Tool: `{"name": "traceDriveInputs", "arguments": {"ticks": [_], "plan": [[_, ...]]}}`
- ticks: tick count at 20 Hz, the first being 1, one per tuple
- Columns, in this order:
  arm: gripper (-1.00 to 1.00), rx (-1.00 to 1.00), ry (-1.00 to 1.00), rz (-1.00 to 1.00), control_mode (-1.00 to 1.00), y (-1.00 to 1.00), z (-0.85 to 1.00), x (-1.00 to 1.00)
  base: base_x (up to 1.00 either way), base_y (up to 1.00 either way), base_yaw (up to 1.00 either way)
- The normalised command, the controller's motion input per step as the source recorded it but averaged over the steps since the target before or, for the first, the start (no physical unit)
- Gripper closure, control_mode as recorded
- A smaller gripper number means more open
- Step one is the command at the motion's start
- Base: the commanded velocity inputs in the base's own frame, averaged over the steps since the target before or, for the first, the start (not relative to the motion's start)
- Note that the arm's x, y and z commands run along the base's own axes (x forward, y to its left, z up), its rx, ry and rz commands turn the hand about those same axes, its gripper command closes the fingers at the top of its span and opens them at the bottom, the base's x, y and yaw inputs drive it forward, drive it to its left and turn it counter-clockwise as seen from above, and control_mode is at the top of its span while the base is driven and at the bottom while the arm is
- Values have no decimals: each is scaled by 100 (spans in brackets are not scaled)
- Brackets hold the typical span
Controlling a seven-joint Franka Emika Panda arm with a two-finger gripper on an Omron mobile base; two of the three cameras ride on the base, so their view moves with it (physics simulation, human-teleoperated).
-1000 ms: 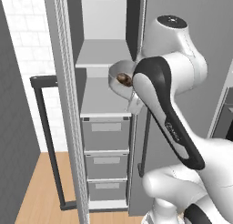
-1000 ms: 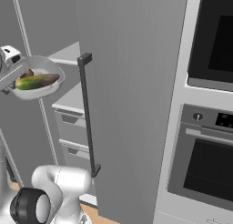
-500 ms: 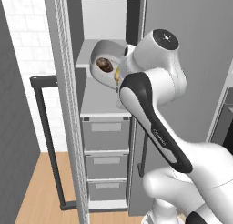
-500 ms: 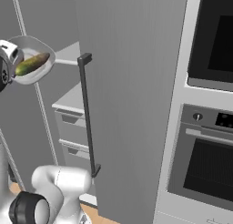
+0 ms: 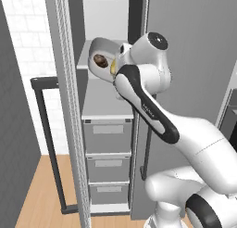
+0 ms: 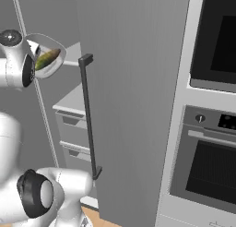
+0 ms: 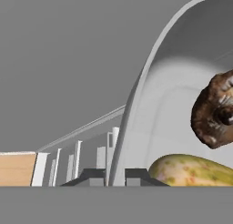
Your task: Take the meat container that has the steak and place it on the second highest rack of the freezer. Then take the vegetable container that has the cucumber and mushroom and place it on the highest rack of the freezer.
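Raised since earlier: vegetable container [image 5: 102,60] | holds mushroom [image 5: 100,60], cucumber [image 6: 47,59] | gripper [image 7: 116,175] clamped on its rim

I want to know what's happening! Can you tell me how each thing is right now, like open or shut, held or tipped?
Freezer door: open.
Vegetable container: held up by the gripper, tilted but still mostly upright.
Cucumber: inside the container.
Mushroom: inside the container.
Freezer drawers: shut.
Oven: door shut.
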Motion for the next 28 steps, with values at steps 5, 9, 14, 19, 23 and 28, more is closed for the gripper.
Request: {"name": "traceDriveInputs", "arguments": {"ticks": [5, 9, 14, 19, 23, 28], "plan": [[100, -15, 0, 0, -100, 0, 0, 80, 0, 0, 0], [100, -15, 0, 0, -100, -2, 0, 71, 0, 0, 0], [100, -13, 0, 0, -100, -4, 0, 79, 0, 0, 0], [100, -2, 0, 0, -100, -17, 0, 59, 0, 0, 0], [100, 0, 0, 0, -100, -4, 0, 74, 0, 0, 0], [100, -1, 0, 0, -100, 0, 0, 77, 0, 0, 0]]}}
